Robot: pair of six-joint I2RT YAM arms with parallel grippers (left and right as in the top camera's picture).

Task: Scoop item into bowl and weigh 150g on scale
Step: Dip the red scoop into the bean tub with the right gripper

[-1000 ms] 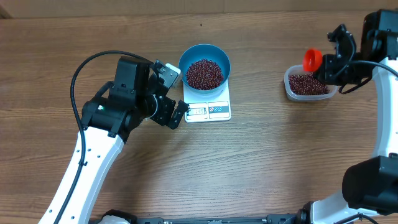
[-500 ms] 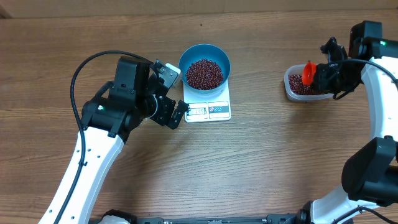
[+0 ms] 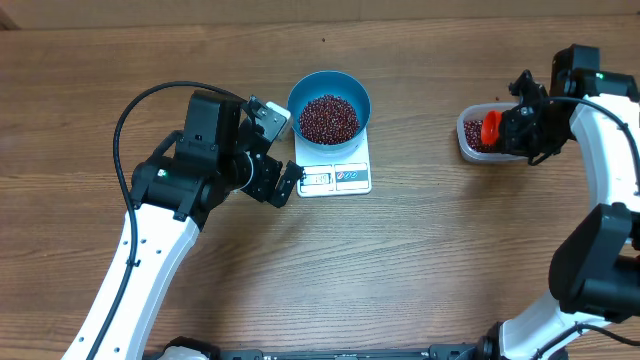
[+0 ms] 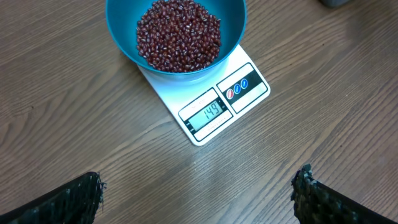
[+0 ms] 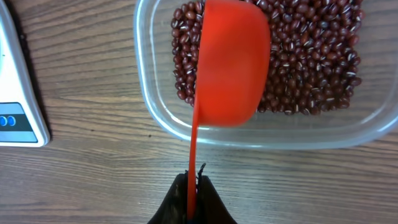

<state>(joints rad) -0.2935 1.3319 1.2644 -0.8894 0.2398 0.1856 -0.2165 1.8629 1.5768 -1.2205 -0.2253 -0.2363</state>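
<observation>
The blue bowl (image 4: 121, 37) stands on the white scale (image 4: 252, 93), with its far rim cut off by the frame. The beans (image 4: 179, 34) lie heaped inside it, and the display (image 4: 208, 113) reads 149. Of the left gripper (image 4: 196, 194) only two dark fingertips show, wide apart and empty. The right gripper (image 5: 191, 190) pinches the thin handle of the red scoop (image 5: 230, 62), which is blurred, over the clear tub (image 5: 149, 118). The inside of the scoop is hidden.
</observation>
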